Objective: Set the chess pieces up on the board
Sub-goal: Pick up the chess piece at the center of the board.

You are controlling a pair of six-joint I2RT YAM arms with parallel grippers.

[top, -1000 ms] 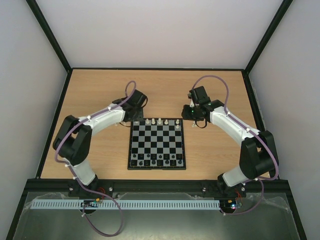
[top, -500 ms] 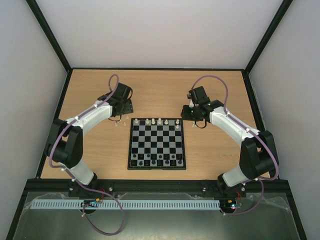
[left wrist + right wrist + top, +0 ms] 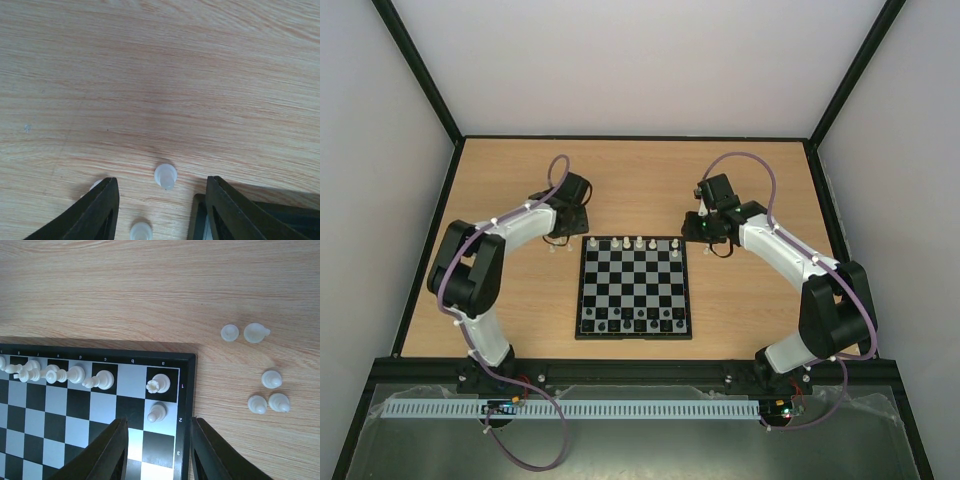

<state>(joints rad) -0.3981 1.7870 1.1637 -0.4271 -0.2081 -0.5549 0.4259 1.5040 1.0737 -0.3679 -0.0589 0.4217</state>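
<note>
Left gripper (image 3: 161, 181): jaws spread, gripping nothing, just off the far left corner of the board (image 3: 635, 285). Right gripper (image 3: 160, 421): jaws also parted and empty, over the board's far right corner.

Board's near rows: black pieces (image 3: 632, 320), too small and blurred from overhead to sort by kind.

Board's far edge row: pale pieces (image 3: 75, 374), milky and slightly translucent. They overlap in the right wrist view, so most kinds are unclear. One corner piece (image 3: 160, 384) stands on the far right corner square, with a pawn (image 3: 156, 412) on the square nearer.

Off the far right corner, on the table (image 3: 750, 290): five loose pieces (image 3: 271, 379), same milky look, upright.

Off the far left corner: one small piece (image 3: 165, 176) stands on the wood between the left tips. A second (image 3: 141, 231) is cut off by the frame edge. A third (image 3: 94, 184) is mostly hidden behind a finger (image 3: 97, 212).
</note>
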